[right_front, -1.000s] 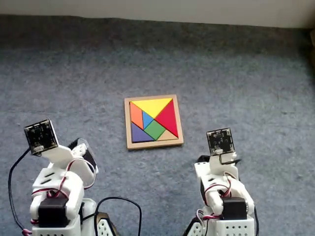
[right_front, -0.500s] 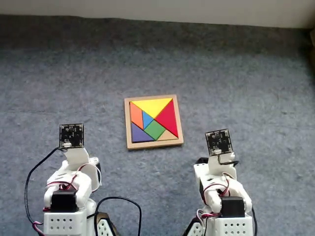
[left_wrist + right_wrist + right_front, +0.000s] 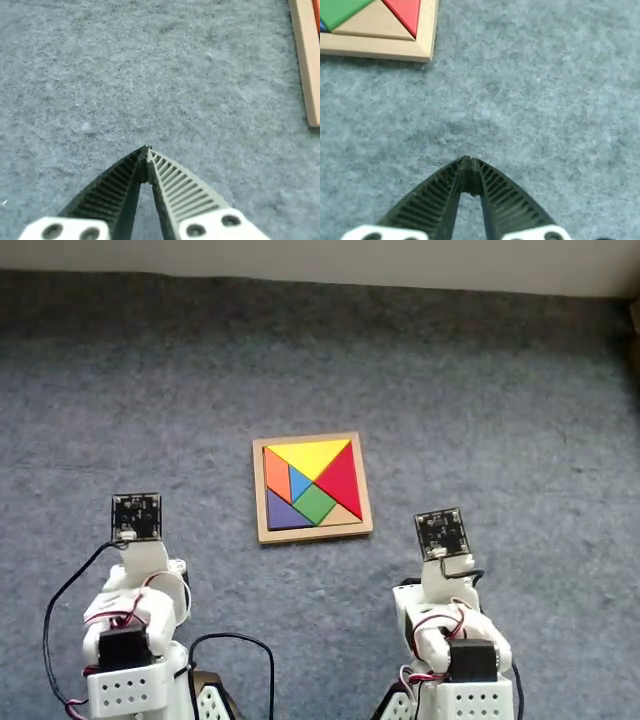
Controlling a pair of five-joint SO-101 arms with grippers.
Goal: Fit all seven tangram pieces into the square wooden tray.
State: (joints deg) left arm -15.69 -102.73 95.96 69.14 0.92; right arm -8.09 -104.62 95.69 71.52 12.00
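Sitting folded back near the tray [image 3: 258,490]: left arm [image 3: 130,590], right arm [image 3: 450,625]. Closed and empty over carpet [image 3: 480,390]: left gripper [image 3: 146,150], right gripper [image 3: 466,160]. Seven pieces [image 3: 312,485] fill the tray. Versus 1 s ago: left arm swung from outward tilt to straight; right arm nearly unchanged.

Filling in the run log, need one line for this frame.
tray: seven tangram pieces seated | left gripper: shut, empty, over carpet | right gripper: shut, empty, over carpet | task: looks complete
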